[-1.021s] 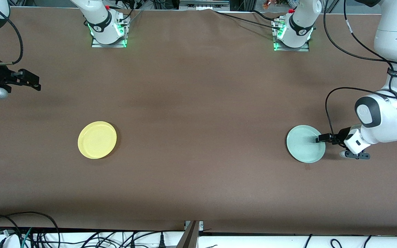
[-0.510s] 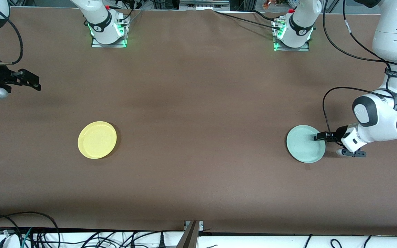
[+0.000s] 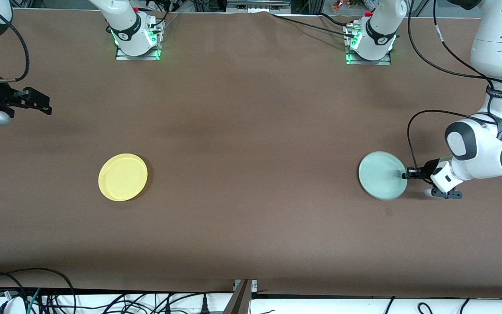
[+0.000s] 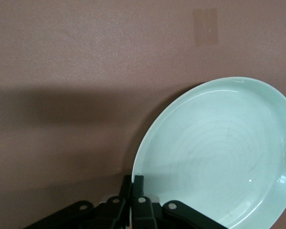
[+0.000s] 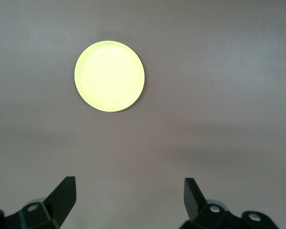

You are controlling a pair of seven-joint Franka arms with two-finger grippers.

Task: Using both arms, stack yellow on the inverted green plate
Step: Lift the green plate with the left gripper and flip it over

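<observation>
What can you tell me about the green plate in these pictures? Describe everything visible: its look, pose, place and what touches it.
The green plate is small, round and pale mint green, smooth like plastic, with a shallow raised rim and faint concentric rings. It sits toward the left arm's end of the brown table. The left gripper is shut on its rim, and in the left wrist view the plate looks tilted, lifted at the gripped edge. Nothing else touches it.

A wide brown table fills the frame. The yellow plate lies flat at centre-left; the green plate, pinched at its rim, sits tilted at centre-right.
</observation>
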